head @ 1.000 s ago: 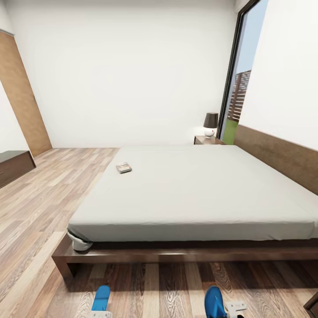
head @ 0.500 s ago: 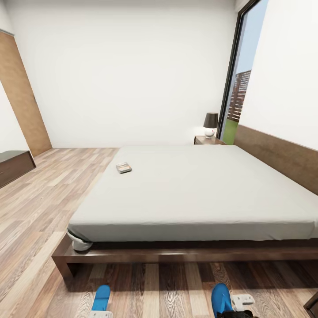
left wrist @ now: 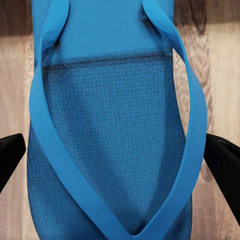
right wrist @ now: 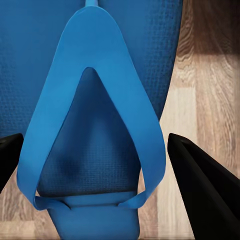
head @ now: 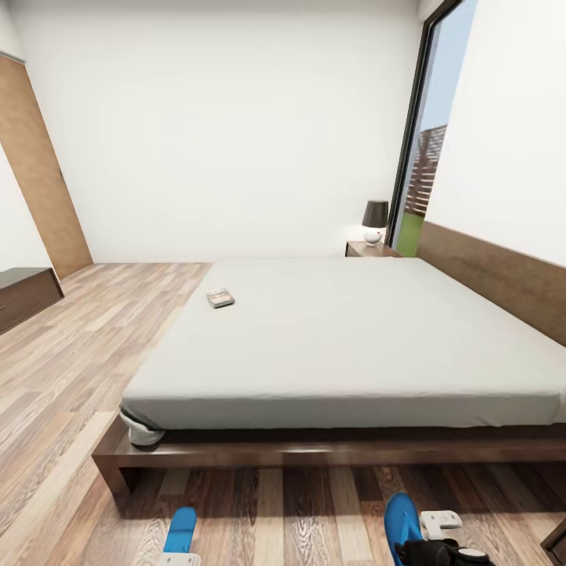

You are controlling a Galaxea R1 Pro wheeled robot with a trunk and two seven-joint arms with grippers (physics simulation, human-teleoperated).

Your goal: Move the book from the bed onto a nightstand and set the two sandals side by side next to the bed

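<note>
With each pincer spread wide astride a blue sandal [left wrist: 115, 150] and gripping it, the right sandal [head: 402, 519] should stay pinched while it is moved.

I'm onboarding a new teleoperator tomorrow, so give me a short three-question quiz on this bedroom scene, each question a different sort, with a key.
1. True or false: the book lies on the floor.
2. Multiple choice: in the left wrist view, the left pincer fingers stand A) on either side of a blue sandal, gripping it; B) clamped on the book; C) around a lamp.
3. Fill in: the lamp stands on the ____ beyond the bed.

Key: 1 false, it lies on the bed; 2 A; 3 nightstand.
</note>
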